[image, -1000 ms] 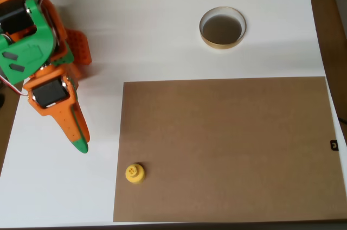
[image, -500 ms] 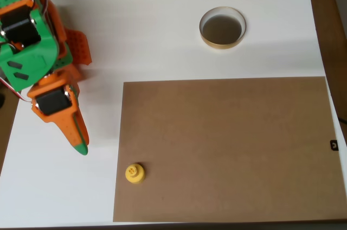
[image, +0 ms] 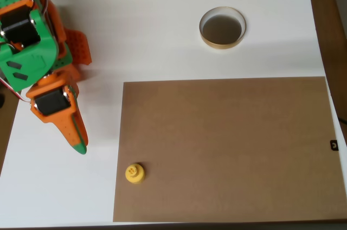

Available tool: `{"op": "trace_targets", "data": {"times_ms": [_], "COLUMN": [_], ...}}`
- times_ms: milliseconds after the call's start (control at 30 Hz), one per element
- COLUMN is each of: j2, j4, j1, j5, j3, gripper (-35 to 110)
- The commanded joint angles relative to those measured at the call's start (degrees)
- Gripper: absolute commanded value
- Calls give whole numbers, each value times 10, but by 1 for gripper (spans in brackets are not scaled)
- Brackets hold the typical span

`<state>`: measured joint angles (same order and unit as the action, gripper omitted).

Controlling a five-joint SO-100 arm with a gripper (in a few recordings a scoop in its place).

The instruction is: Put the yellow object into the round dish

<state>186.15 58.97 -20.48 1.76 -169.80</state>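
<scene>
The hand (image: 79, 146) hangs near the tabletop's left edge; it is clenched. The yellow knobbed piece (image: 134, 173) lies toward the bottom edge, right of it.

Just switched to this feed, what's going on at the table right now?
Nothing is being handled at this moment. In the overhead view the orange and green arm sits at the left, its claw pointing down-right over the white table with nothing in it. The yellow object stands on the left edge of the brown board, below and right of the claw. The round dish sits empty on the white surface beyond the board's far edge.
</scene>
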Motion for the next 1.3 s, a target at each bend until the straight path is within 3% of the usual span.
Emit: {"op": "trace_targets", "data": {"times_ms": [0, 1267], "j2": [9, 9], "j4": [-9, -8], "j1": [-9, -3], "j5": [4, 0], "j3": [4, 6], "gripper": [7, 7]}}
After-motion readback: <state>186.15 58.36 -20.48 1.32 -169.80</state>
